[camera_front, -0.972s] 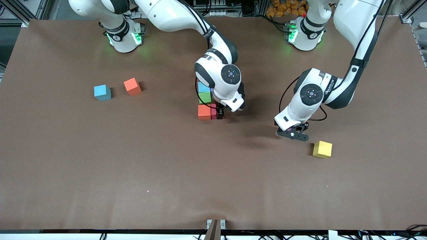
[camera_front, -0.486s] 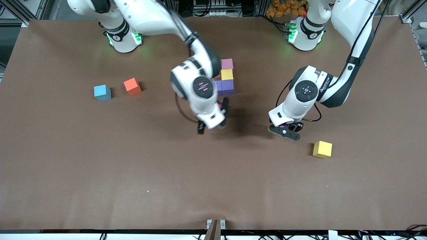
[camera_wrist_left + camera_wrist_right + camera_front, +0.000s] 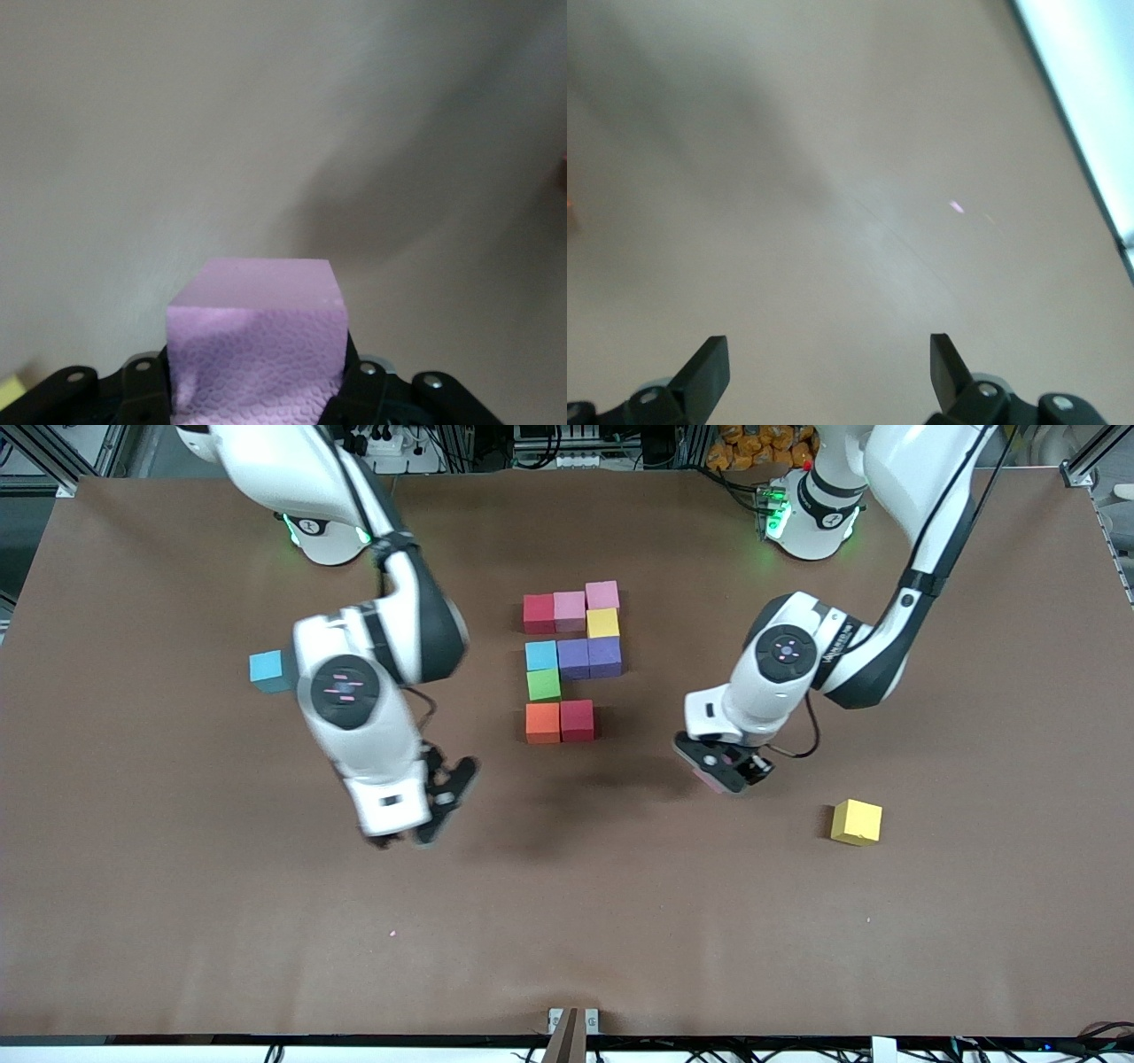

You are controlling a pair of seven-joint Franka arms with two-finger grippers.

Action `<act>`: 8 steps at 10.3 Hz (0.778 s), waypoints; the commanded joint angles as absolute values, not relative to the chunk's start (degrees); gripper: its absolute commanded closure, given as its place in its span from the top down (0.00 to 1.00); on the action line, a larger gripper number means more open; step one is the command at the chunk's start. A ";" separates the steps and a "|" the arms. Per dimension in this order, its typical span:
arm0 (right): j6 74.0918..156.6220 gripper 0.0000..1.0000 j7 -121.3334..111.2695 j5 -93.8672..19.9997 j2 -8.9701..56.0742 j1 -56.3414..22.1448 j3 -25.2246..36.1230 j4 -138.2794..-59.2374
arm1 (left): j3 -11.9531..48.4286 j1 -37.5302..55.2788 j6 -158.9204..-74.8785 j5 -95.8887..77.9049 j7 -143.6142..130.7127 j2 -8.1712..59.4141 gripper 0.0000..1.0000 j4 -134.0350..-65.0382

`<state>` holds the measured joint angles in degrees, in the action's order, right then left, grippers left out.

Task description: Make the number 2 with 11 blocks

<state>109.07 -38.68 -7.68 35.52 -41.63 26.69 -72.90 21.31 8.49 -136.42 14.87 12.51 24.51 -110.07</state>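
The only lettering in sight is a strip of small print along the left arm's forearm, too small to read.

The left arm reaches down from its base and bends at the elbow, its wrist pitched downward so that the left gripper (image 3: 725, 772) hangs over bare desk (image 3: 567, 921), between the block figure and a loose yellow block (image 3: 857, 821) toward the left arm's end. Its jaws are clamped on a pink block (image 3: 257, 341), which fills the space between them in the left wrist view.

The right arm stretches out from its base, forearm sloping toward the front camera, with the right gripper (image 3: 432, 808) up over bare desk. Its jaws stand wide apart with nothing between them.

The number 2 (image 3: 571, 660) lies mid-desk, partly built: a red, pink, pink row farthest from the front camera, then a yellow block (image 3: 602, 623), then a light blue, purple, purple row, then a green block (image 3: 543, 684), then an orange block (image 3: 542, 722) and a red block (image 3: 577, 720) side by side nearest the camera. A loose light blue block (image 3: 266, 670) sits toward the right arm's end, partly hidden by that arm.
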 commanded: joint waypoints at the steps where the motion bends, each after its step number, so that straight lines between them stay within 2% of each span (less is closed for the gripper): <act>1: 108.37 1.00 -36.83 -8.26 33.05 -37.20 27.60 -74.62 | 21.45 11.50 -135.18 15.73 16.43 28.12 0.58 -105.92; 5: 108.11 1.00 -31.85 -8.26 32.08 -32.00 27.77 -74.62 | 21.44 17.57 -135.09 16.08 19.76 33.66 0.58 -102.83; 8: 108.11 1.00 -22.25 -8.17 28.32 -29.20 26.55 -80.40 | 22.14 19.33 -132.90 16.52 21.80 33.66 0.58 -103.97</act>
<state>108.03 -24.84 -7.93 33.04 -31.54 28.30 -74.83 21.60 19.10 -135.25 14.95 20.66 33.54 -104.64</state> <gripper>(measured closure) 0.000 0.419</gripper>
